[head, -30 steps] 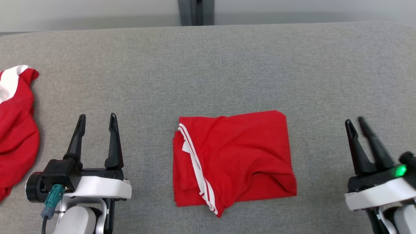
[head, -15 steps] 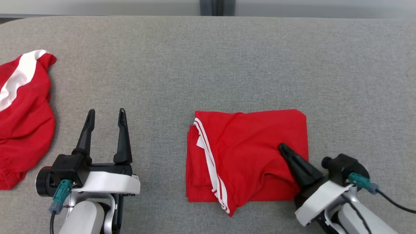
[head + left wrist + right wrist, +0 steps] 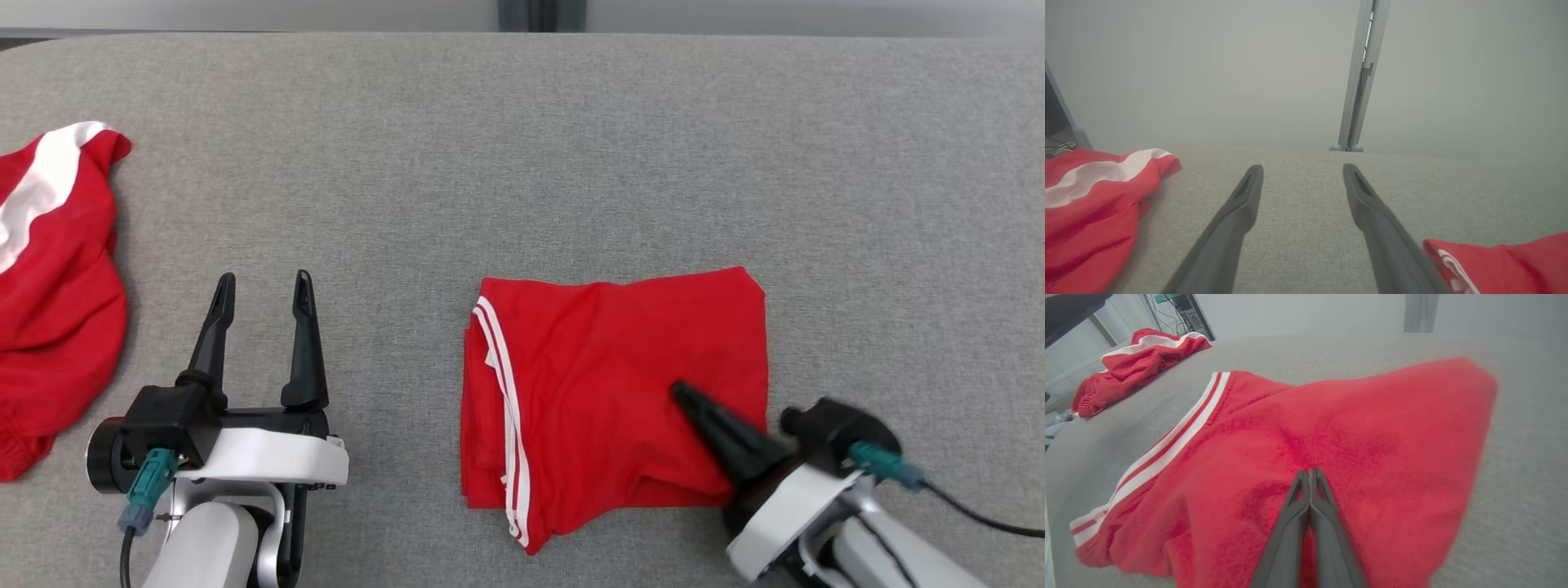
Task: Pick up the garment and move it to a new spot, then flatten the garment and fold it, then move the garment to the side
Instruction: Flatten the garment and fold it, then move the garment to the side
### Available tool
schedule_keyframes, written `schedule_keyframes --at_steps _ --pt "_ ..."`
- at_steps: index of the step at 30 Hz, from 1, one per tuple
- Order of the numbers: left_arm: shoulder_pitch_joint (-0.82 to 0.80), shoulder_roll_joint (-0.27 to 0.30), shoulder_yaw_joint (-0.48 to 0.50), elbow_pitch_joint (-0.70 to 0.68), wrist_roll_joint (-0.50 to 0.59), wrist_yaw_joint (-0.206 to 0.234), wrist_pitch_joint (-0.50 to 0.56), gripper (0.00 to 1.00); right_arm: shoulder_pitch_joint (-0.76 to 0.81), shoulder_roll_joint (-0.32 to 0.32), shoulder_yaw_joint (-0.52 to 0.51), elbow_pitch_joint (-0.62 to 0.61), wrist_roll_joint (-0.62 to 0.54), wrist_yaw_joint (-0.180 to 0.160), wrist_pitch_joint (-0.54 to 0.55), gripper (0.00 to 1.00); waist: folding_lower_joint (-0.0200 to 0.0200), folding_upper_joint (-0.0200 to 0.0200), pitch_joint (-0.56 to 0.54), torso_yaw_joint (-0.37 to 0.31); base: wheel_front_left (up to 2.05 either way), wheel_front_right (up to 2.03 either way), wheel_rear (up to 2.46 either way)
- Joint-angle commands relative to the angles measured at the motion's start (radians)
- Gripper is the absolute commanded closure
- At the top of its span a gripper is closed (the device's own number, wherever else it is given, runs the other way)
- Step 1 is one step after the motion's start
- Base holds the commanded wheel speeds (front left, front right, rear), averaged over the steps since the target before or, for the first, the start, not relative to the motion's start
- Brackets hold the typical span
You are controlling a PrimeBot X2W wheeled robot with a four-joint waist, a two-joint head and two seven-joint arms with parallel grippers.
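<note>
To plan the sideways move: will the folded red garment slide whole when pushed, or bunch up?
Probably floppy: the folded red garment shows soft creases and loose layers. Pushed by the shut right hand, it may bunch rather than slide, since the grey fabric surface looks grippy.

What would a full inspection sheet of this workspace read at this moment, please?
Surface: grey fabric tabletop, flat.
Job's things: folded red garment, white-striped edge toward the left.
Clutter: second red garment, crumpled, far left.
Grippers: left gripper open over bare tabletop; right gripper shut, tips on the folded red garment.
Cables: teal-plugged cable at the left wrist, another at the right.
Surroundings: grey post beyond the far edge; pale wall.
</note>
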Motion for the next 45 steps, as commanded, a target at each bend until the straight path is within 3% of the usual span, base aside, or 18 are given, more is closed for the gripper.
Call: schedule_keyframes --at_steps 1,9,17,18,19,20,25,35,45 --pt "-0.014 0.007 0.01 0.001 0.002 -0.003 -0.005 0.0 0.018 -0.005 -0.065 -0.025 -0.001 0.0 -0.001 1.0 0.0 0.0 0.002 -0.01 0.0 0.0 0.0" --pt "-0.014 0.019 0.029 -0.007 0.01 -0.006 -0.006 0.0 0.095 0.036 -0.365 -0.214 0.035 0.0 -0.001 1.0 0.0 0.0 -0.008 -0.051 0.0 0.0 0.0" --pt "-0.012 0.026 0.036 -0.024 0.025 -0.001 -0.006 0.0 0.122 0.038 -0.55 -0.292 -0.025 0.0 -0.001 1.0 0.0 0.0 -0.03 -0.085 0.0 0.0 0.0" --pt "-0.009 0.028 0.033 -0.027 0.028 0.0 -0.006 0.0 0.13 0.041 -0.58 -0.292 -0.048 0.0 -0.001 0.95 0.0 0.0 -0.034 -0.089 0.0 0.0 0.0" --pt "-0.005 0.029 0.03 -0.029 0.03 0.003 -0.005 0.0 0.141 0.056 -0.609 -0.291 -0.07 0.0 -0.001 0.71 0.0 0.0 -0.039 -0.092 0.0 0.0 0.0" --pt "0.0 0.031 0.028 -0.032 0.033 0.006 -0.004 0.0 0.149 0.063 -0.63 -0.294 -0.103 0.0 -0.001 0.0 0.0 0.0 -0.045 -0.095 0.0 0.0 0.0" --pt "0.039 0.05 0.029 -0.067 0.042 0.023 0.009 0.0 0.212 0.117 -0.712 -0.339 -0.176 0.0 0.032 0.0 0.0 0.0 -0.069 -0.107 0.0 0.0 0.0" --pt "0.11 0.068 0.022 -0.095 0.035 0.04 0.054 0.0 0.348 0.166 -0.751 -0.408 -0.217 0.0 0.115 0.0 0.0 0.0 -0.108 -0.103 0.0 0.0 0.0" --pt "0.107 0.081 0.015 -0.105 0.037 0.046 0.082 0.0 0.368 0.18 -0.765 -0.44 -0.212 0.0 0.139 0.0 0.0 0.0 -0.098 -0.099 0.0 0.0 0.0"
